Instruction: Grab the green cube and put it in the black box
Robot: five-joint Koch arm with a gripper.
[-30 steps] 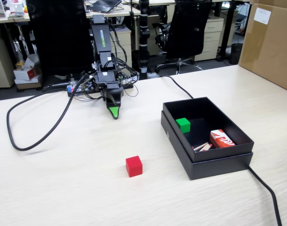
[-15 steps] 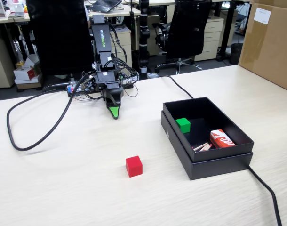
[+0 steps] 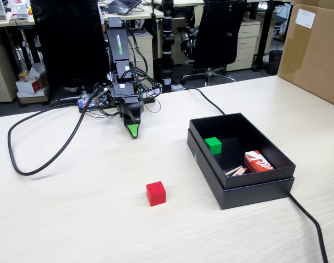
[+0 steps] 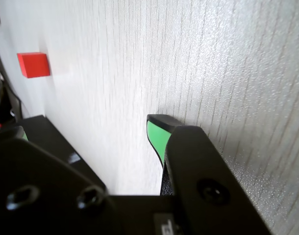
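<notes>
The green cube [image 3: 213, 145] is seen inside the black box [image 3: 241, 189], well right of the gripper [image 3: 133, 131], whose jaw state cannot be told.

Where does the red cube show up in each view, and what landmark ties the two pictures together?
Fixed view: the red cube sits on the bare table, below centre, left of the black box.
Wrist view: the red cube is at the upper left, near the edge.
Shared landmark: the end effector with its green tip.
</notes>
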